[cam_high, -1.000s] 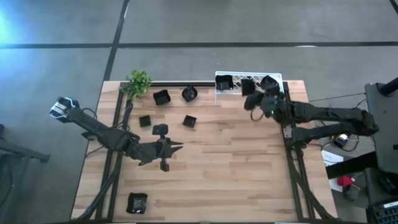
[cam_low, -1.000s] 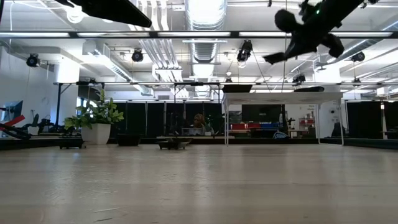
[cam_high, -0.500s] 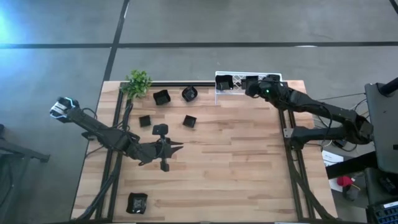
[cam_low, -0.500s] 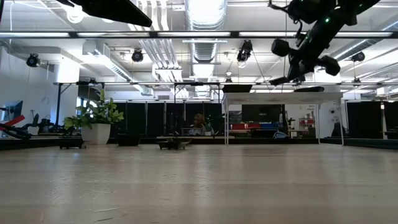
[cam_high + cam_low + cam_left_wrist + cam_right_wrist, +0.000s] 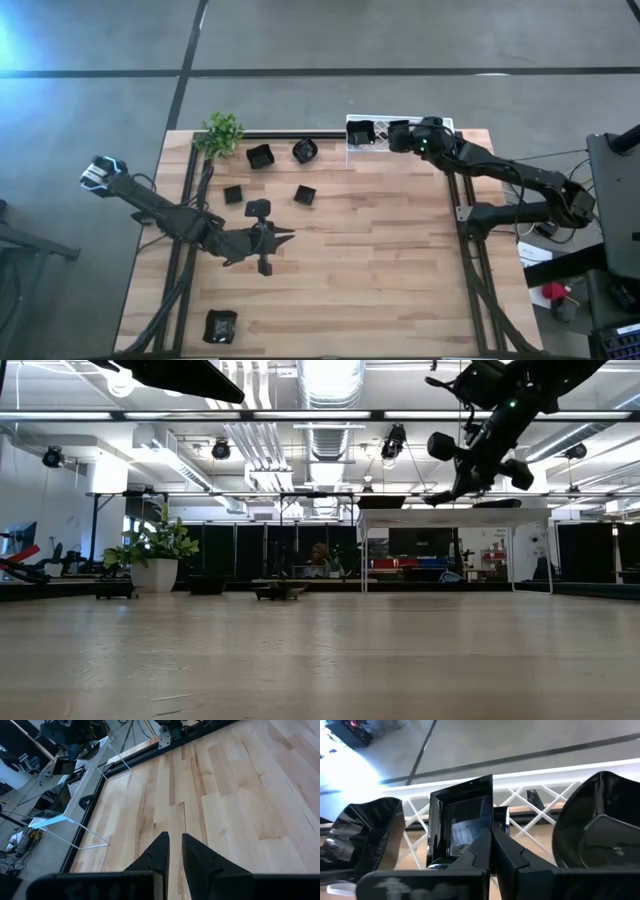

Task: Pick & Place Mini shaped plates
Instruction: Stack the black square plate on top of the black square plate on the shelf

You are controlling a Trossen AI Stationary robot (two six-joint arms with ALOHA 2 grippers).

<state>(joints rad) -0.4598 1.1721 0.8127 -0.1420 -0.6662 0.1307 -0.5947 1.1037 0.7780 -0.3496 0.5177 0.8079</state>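
The wooden surface (image 5: 380, 270) carries everything. Taking the high view as a clock face centred on it, the white lattice rack (image 5: 352, 152) sits at about 1 o'clock along the far edge, the small green plant (image 5: 221, 132) at 11 o'clock, and the loose mini shaped plates (image 5: 260, 156) lie between 10 and 12 o'clock, with one more alone near 7 o'clock (image 5: 220, 325).

The right arm reaches to the rack, and the right end effector (image 5: 400, 138) hangs over it with its fingers pressed together and the rim of a square plate between them. In the right wrist view its closed tips (image 5: 491, 851) hold the square plate (image 5: 461, 827) by its rim over the lattice, directly ahead of them. A rounder plate (image 5: 600, 825) stands to one side and a third dish (image 5: 367, 837) to the other. The coming move turns on this: the square plate is held by the right end effector, its rim edge between the tips, and the right arm is by far the nearer one. The fingers would probably have to part to release the plate.

The left end effector (image 5: 262, 240) waits near 9 o'clock, fingers narrow (image 5: 172, 851) and empty, above bare wood.

How many plates the rack holds is unclear, since the arm covers part of it. The low view shows no plate clearly.
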